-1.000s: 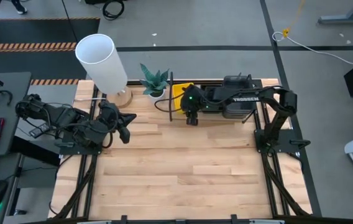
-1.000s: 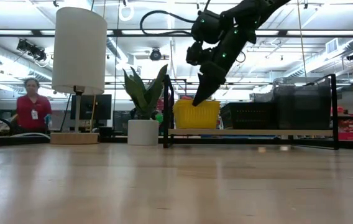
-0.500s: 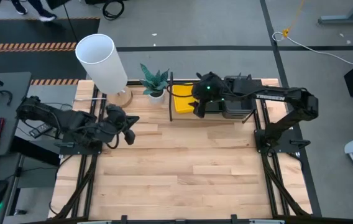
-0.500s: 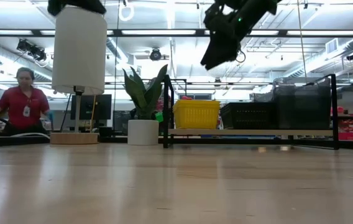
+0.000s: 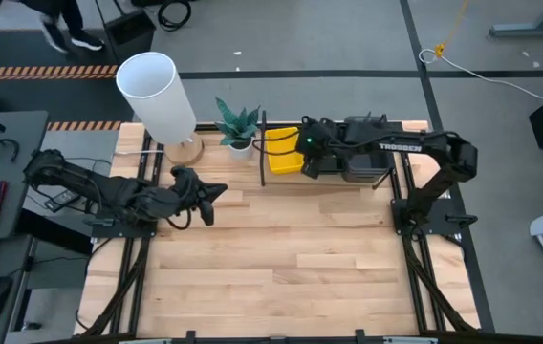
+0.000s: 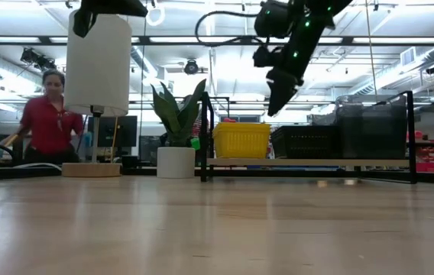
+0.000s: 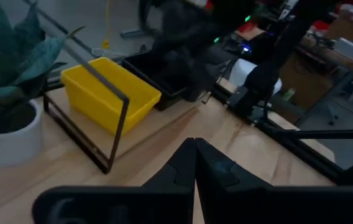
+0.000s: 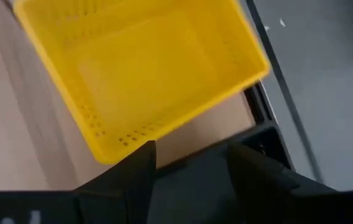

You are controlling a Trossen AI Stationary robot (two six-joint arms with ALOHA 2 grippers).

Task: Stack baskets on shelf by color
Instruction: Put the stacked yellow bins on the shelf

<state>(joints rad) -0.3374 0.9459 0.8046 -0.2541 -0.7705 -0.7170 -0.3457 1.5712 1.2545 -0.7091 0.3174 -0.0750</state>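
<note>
Three basket stacks sit on the shelf (image 6: 309, 162): yellow baskets (image 5: 282, 151) at the plant-side end, black and grey beside. Right gripper (image 5: 314, 167) hovers above the shelf, fingers spread, holding nothing. Left gripper (image 5: 211, 196), fingers pressed together, waits near the lamp. Recommend verifying stack alignment before retreat.

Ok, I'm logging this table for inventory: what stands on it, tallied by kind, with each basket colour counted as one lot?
White lamp: 1
Potted plant: 1
Black shelf: 1
Yellow basket lot: 1
Black basket lot: 1
Dark grey basket lot: 1
Total: 6
</note>
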